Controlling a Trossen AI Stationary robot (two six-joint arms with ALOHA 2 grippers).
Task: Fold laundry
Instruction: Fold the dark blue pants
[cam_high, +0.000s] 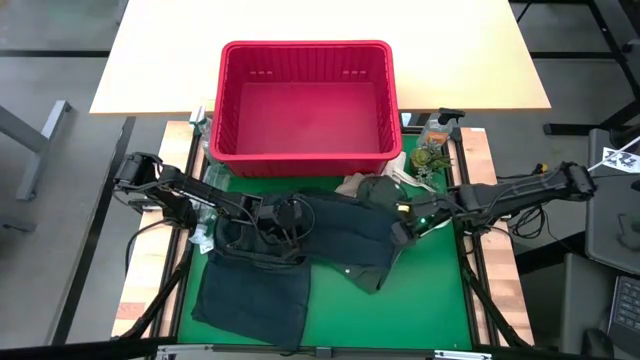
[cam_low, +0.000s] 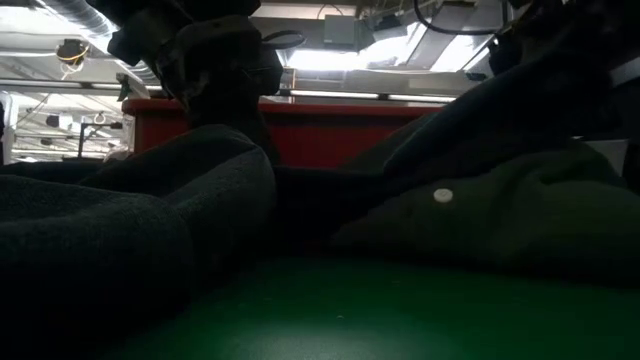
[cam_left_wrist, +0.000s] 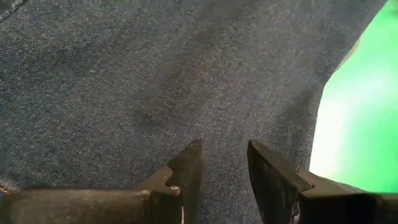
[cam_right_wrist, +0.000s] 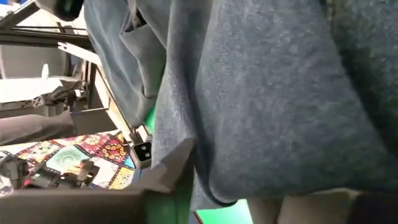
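Note:
Dark blue denim jeans (cam_high: 330, 235) lie across the green mat (cam_high: 420, 310), one part spread flat toward the near left (cam_high: 250, 295). My left gripper (cam_high: 290, 215) is at the jeans' left middle and my right gripper (cam_high: 402, 232) at their right end, only the right one shut on the denim. In the low view the cloth rises toward my right gripper. An olive-green shirt (cam_high: 378, 188) with a white button (cam_low: 441, 196) lies heaped under the jeans' right end. In the wrist views, denim fills the space before my left gripper (cam_left_wrist: 224, 168) and right gripper (cam_right_wrist: 230, 193). My left gripper has denim (cam_left_wrist: 224, 190) beyond its two parted fingers, not held, coming at it slanting down from the left; one layer or several, I cannot tell. The cloth below it (cam_low: 225, 130) lies loose, the rest lying flat. My right gripper pinches a rounded fold of the denim (cam_right_wrist: 211, 180) between its two fingers, slanting down from the table's right. The cloth hangs in thick folds past the fingers, raised above the mat, and runs on toward the left gripper.
A red slatted basket (cam_high: 305, 45) stands at the mat's far edge. A clear bottle (cam_high: 437, 128) and a small green item (cam_high: 425, 160) sit at the far right, with a pale cloth (cam_high: 355, 183) beside the shirt. Bare green mat shows at the near right.

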